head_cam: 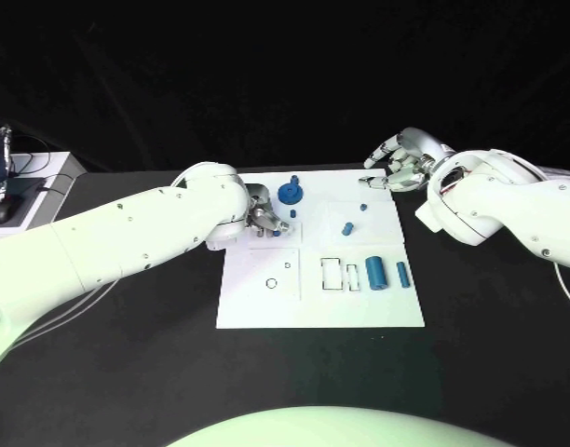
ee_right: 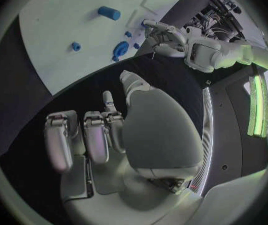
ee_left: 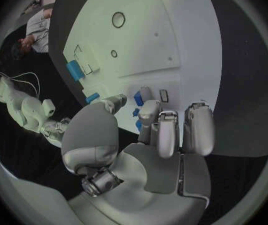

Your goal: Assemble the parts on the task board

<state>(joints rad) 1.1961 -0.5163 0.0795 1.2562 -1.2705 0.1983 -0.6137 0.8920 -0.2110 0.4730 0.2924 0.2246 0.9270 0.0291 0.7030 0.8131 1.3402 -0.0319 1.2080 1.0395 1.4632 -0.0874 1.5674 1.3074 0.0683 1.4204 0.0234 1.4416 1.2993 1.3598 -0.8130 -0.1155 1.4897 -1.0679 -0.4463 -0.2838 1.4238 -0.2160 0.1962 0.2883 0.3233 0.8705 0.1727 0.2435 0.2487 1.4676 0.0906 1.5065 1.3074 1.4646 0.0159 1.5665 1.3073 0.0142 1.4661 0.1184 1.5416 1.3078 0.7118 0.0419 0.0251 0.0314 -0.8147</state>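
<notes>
Over the task board's (head_cam: 258, 307) far-left corner, the left hand (head_cam: 266, 217) hangs beside a round blue part (head_cam: 291, 195), fingers curled, grasping nothing visible. Right hand (head_cam: 402, 158) hovers off the far-right corner, fingers loose and empty.

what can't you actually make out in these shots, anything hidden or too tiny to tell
- Whether the left hand touches a part: in the head view its fingers hide the task board beneath; in the left wrist view they cover that spot.
- The shape of the small blue piece: too small in the head view.
- The right hand looks empty, though its palm faces away.
</notes>
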